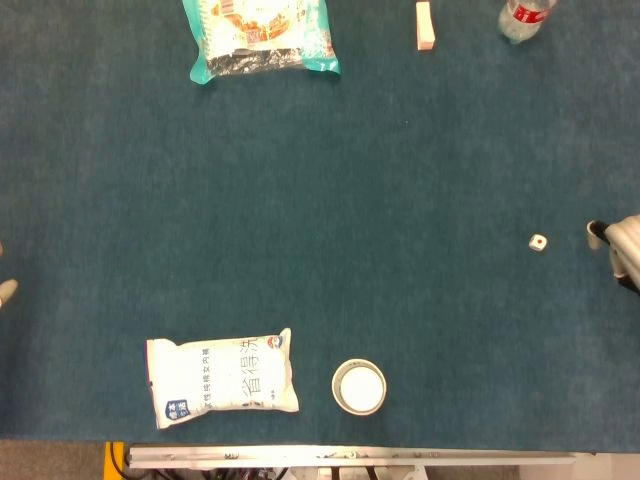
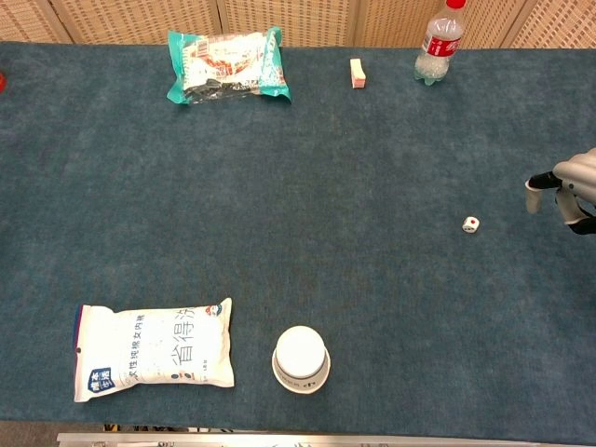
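Right hand (image 2: 570,191) enters at right edge of table (image 2: 372,149), fingers apart, grasping nothing, near small dice (image 2: 471,224) but not touching. Left hand (image 1: 5,290) only sliver at left edge, finger state cannot tell. Upside-down cup (image 2: 301,358) and white bag (image 2: 154,351) rest at front edge, well apart from both hands.

Dark teal felt-covered table (image 2: 372,140). Along the far edge: green snack bag (image 2: 226,64) lying flat, small pink block (image 2: 357,73), clear plastic bottle (image 2: 441,37) standing upright with red cap. Toward the right, a small white die (image 2: 471,224), alone. Near the front edge: white pouch (image 2: 154,351) lying flat, with an upturned white paper cup (image 2: 301,358) just beside it.
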You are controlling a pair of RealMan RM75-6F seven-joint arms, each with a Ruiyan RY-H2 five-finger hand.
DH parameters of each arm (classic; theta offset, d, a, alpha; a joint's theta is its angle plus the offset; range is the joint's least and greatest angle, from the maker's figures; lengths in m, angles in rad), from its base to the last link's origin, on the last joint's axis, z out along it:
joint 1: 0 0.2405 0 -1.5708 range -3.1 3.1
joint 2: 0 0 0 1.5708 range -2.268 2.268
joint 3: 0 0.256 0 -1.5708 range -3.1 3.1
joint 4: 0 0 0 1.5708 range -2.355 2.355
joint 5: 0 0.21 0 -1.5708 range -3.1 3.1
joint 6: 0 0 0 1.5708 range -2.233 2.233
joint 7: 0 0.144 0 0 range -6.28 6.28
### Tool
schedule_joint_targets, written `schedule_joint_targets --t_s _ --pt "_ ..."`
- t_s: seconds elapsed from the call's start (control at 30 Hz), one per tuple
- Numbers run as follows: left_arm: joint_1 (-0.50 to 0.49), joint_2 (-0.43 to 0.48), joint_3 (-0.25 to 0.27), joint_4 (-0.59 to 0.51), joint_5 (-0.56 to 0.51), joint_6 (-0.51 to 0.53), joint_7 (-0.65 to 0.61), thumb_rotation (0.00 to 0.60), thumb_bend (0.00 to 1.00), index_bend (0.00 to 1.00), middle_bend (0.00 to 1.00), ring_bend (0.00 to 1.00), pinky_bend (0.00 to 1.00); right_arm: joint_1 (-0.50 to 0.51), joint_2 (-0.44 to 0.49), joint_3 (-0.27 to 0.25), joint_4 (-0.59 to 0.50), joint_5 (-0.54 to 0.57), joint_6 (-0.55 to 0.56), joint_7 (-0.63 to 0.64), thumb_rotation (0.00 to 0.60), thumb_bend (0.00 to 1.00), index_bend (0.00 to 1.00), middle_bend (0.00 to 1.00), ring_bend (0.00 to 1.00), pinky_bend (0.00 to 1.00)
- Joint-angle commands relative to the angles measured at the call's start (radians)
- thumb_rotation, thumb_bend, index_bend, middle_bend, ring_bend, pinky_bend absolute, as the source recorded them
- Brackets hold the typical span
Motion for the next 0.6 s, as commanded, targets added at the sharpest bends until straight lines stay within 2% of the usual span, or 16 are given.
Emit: schedule_joint_targets --t_s 0.03,0.27,0.6 --pt "0.0 0.0 -0.001 0.0 -0.004 -0.003 0.0 0.6 0.0 0.54 0.51 0.44 0.46 0.03 -0.017 -0.007 0.007 0.056 -0.017 -0.038 0.6 0.99 0.42 1.0 0.99 0.95" --pt "-0.001 0.0 -0.004 0.001 -0.013 -0.009 0.0 0.6 0.0 0.54 0.51 0.44 0.46 0.07 -0.057 -0.021 0.042 0.134 -0.032 -0.067 0.6 0.99 0.42 1.0 0.99 0.95" --pt "0.001 0.002 -0.01 -0.001 -0.036 -0.016 0.005 0.6 0.0 0.53 0.51 0.44 0.46 0.105 -0.104 -0.046 0.077 0.171 -0.032 -0.075 0.6 0.99 0.42 1.0 0.99 0.95"
